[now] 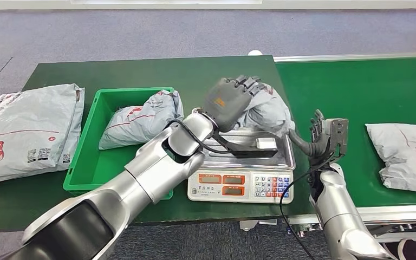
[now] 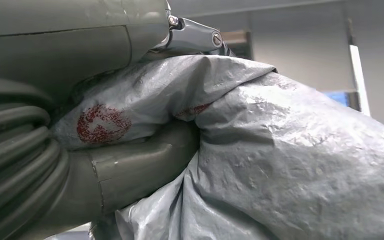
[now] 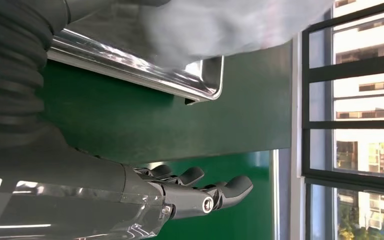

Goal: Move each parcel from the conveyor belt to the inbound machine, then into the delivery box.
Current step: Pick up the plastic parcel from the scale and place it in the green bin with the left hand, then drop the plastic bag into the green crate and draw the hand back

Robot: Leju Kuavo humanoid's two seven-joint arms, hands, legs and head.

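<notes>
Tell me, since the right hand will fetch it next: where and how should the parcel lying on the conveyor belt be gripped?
Probably from above, at the near left end of the parcel. It lies flat and soft on the conveyor belt, so fingers can bunch the film there. That end is closest to the open right hand.

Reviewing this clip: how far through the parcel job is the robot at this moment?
Done: one parcel already lies in the green box. In hand: the left hand grips a second parcel over the scale tray. Left: boxing it, then the parcel on the belt. The right hand holds nothing.
</notes>
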